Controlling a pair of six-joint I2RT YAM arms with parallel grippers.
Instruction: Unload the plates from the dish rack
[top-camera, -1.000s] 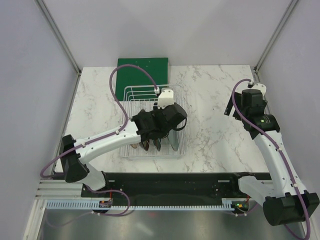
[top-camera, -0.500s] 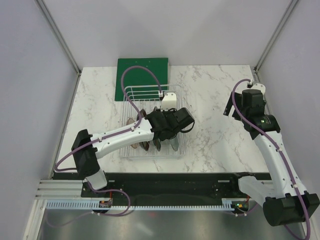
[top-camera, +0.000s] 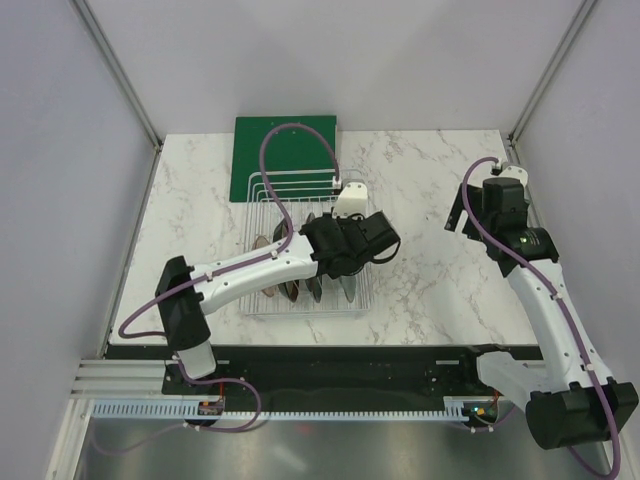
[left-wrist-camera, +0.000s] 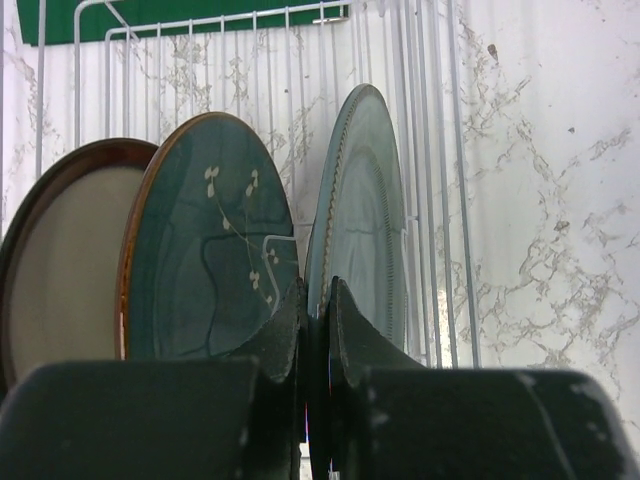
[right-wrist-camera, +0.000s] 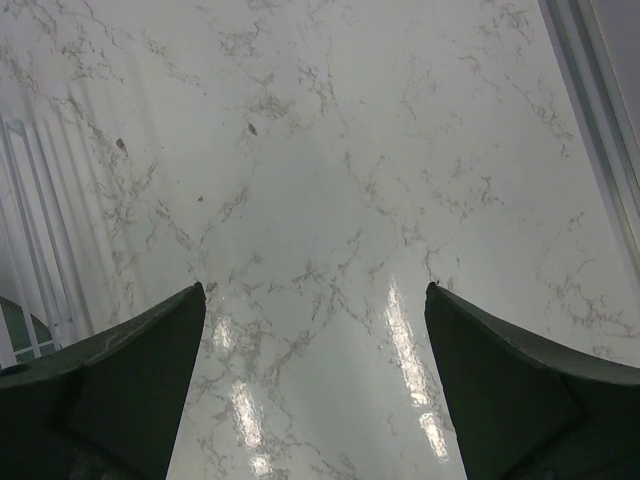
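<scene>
Grey-green plate (left-wrist-camera: 365, 215) upright at right end of dish rack (top-camera: 285, 190), beside teal plate (left-wrist-camera: 205, 250). Left gripper (left-wrist-camera: 318, 300) pinching its rim. Best lift straight up, avoiding wires and neighbour. Right gripper (right-wrist-camera: 315, 295) spread wide above marble table (right-wrist-camera: 330, 150).

No text, label, brand or number can be read in any view. The only mark is a small painted twig with pale blossoms on the dark teal plate (left-wrist-camera: 205, 255), and this is decoration, not writing.
</scene>
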